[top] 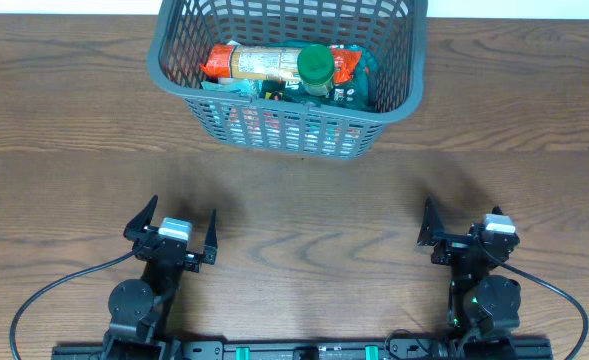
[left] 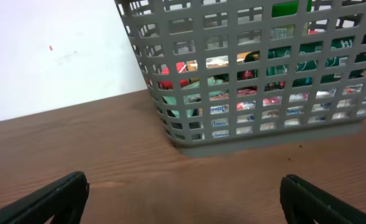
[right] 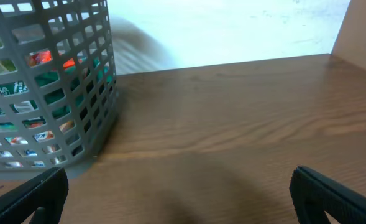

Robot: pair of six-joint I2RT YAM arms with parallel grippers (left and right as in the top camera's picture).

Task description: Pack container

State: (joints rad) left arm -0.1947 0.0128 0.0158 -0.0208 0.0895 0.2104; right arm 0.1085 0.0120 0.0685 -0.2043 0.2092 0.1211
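The grey lattice container (top: 179, 85) stands at the far middle of the wooden table. It holds several grocery packets: an orange and tan packet (top: 264, 63), a green-capped jar (top: 315, 68) and teal packets (top: 352, 92). It also shows in the left wrist view (left: 170, 74) and in the right wrist view (right: 102, 68). My left gripper (top: 179, 225) is open and empty near the front left. My right gripper (top: 464, 228) is open and empty near the front right. Both are well short of the container. The fingers frame bare table in the left wrist view (left: 183, 199) and the right wrist view (right: 179, 196).
The wooden table (top: 294, 190) lies between the grippers and the container. A white wall or surface (left: 52, 50) lies beyond the table's far edge. A tan board edge (right: 363, 25) shows at the far right.
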